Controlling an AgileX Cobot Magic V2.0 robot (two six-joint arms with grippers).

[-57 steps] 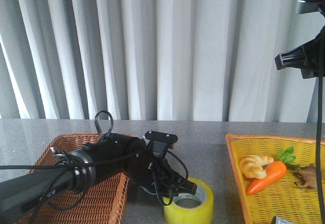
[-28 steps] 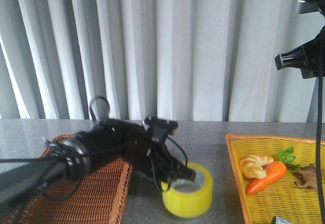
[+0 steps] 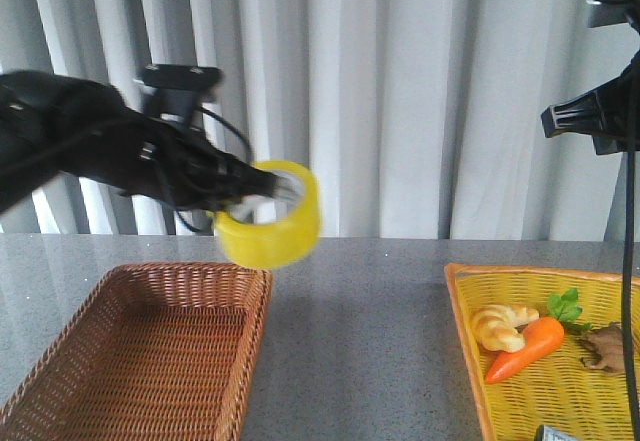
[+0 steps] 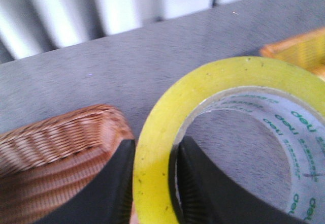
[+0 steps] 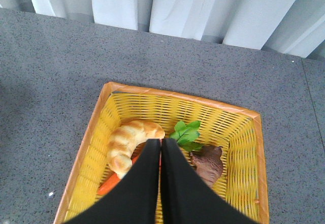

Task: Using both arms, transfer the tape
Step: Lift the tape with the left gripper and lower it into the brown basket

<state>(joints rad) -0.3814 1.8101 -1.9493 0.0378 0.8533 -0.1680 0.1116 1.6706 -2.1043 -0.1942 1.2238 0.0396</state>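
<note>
My left gripper (image 3: 243, 193) is closed on the wall of the tape (image 3: 270, 213), one finger (image 4: 198, 193) inside the white core and the other outside, and I hold the roll in the air above the far right corner of the brown wicker basket (image 3: 140, 361). My right gripper (image 5: 160, 183) has its fingers pressed together with nothing between them, high above the yellow basket (image 5: 244, 132), well apart from the brown wicker basket.

The only legible text is the green brand word "deli", printed repeatedly around the white inner core of the tape (image 4: 231, 148), seen in the left wrist view.
</note>
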